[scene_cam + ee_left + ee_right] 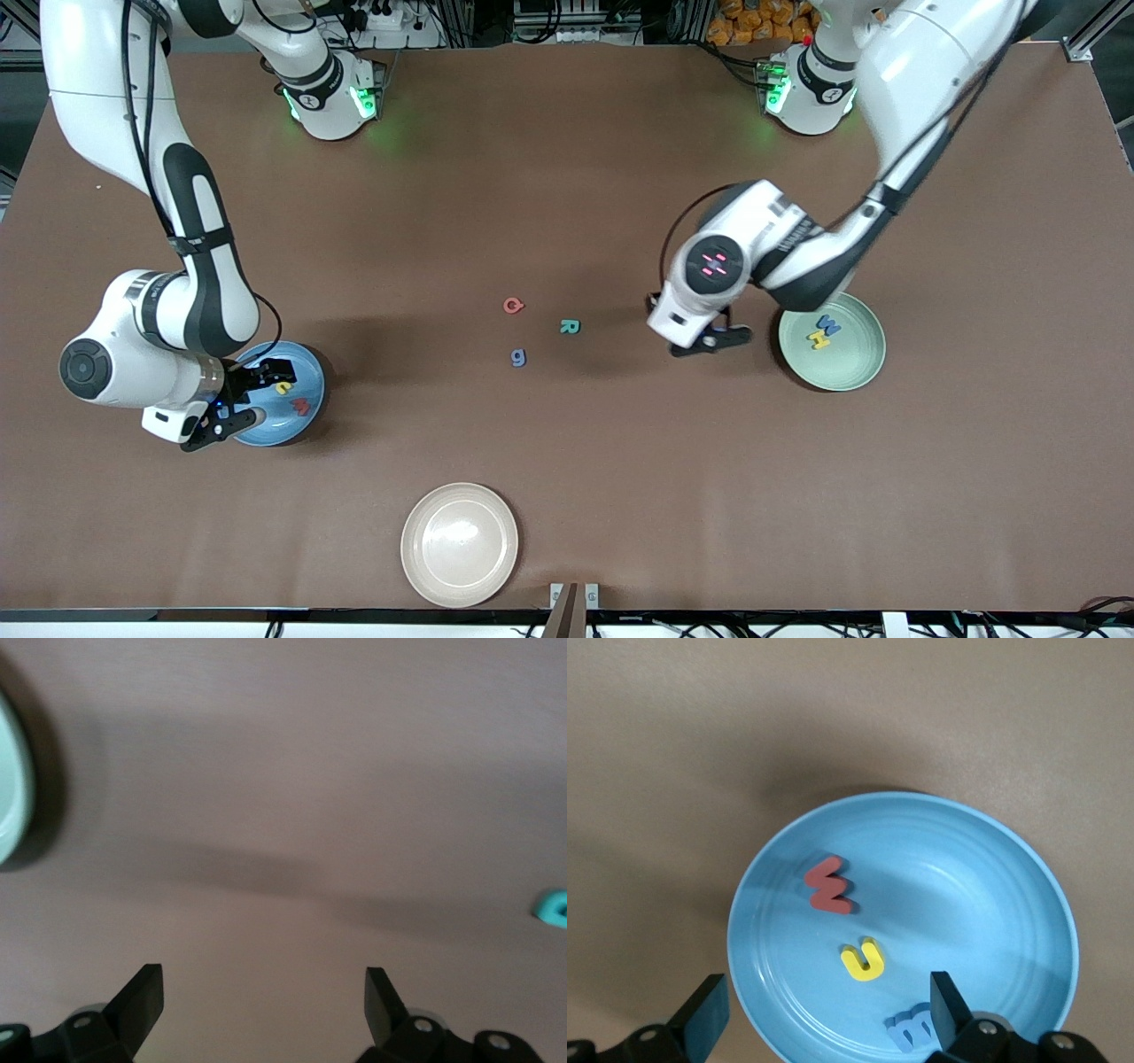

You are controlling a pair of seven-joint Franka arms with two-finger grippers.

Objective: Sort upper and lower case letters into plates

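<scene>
Letters beneath wide-open, empty right end effector

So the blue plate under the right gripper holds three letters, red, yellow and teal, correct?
Not quite. The blue plate under the right gripper does hold three letters, but they are the red letter, the yellow letter and a blue letter, not teal. The right wrist view shows this.
</scene>
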